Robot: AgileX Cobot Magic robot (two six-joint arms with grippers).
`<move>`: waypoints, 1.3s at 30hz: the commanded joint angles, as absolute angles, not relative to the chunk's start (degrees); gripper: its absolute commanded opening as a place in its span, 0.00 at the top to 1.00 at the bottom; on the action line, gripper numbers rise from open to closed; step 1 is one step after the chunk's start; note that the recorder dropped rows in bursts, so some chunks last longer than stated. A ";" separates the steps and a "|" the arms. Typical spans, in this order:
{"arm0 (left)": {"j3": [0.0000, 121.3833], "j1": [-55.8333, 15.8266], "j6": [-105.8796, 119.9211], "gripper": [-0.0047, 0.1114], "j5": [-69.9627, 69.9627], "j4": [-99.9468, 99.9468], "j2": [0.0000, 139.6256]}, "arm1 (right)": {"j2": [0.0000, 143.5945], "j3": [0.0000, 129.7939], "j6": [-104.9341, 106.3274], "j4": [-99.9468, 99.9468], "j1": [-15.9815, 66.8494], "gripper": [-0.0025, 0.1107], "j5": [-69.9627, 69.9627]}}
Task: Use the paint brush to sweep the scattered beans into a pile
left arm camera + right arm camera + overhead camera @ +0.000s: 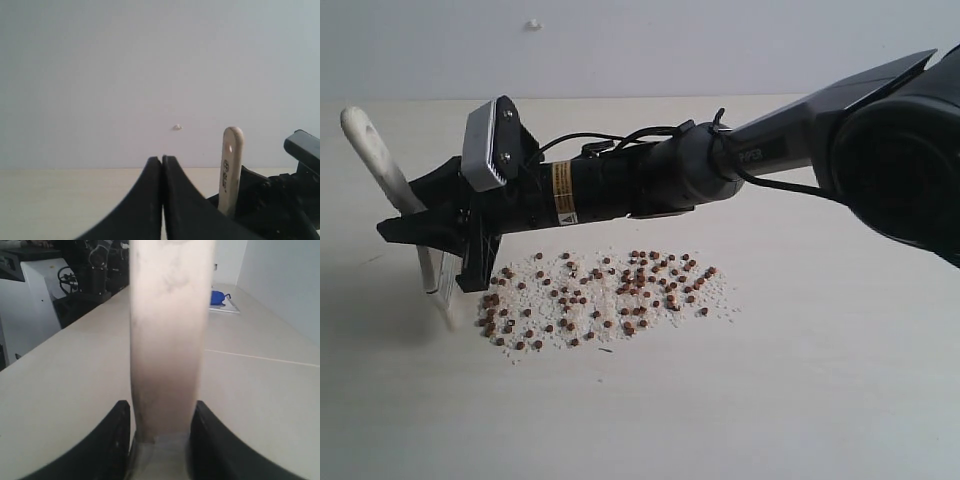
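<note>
Black right arm [790, 135] lettered PIPER, yellow warning label [563, 192] near its wrist, right end effector [408, 212] clamped on paint brush [375, 150], beans [610, 298] scattered on worktop [820, 380] just beside it, left end effector [161, 165] closed, fingers together.

Right arm [650, 180]: matte black cylindrical links, yellow warning label [563, 192], white "PiPER" lettering [752, 156], black cables [572, 137], grey screw-fastened camera housing [491, 146]. Left gripper [162, 159]: black curved fingers [140, 200].

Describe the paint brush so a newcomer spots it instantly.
Follow the black arm reaching across the pale table to its jaws at the left end. Clamped there is the paint brush: pale handle slanting up and left, bristle end down beside the beans. It is the only long light-coloured thing among black parts.
</note>
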State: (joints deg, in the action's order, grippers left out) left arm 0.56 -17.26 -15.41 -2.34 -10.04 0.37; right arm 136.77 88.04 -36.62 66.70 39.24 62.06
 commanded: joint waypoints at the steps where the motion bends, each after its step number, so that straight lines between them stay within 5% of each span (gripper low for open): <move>1: 0.90 -17.15 -15.03 0.96 -2.35 -9.76 0.00 | 136.75 88.54 -37.48 66.19 39.27 0.98 58.74; 39: 0.90 -17.15 -14.93 0.96 -2.35 -9.76 0.00 | 136.75 89.72 -42.70 66.59 39.27 0.98 56.14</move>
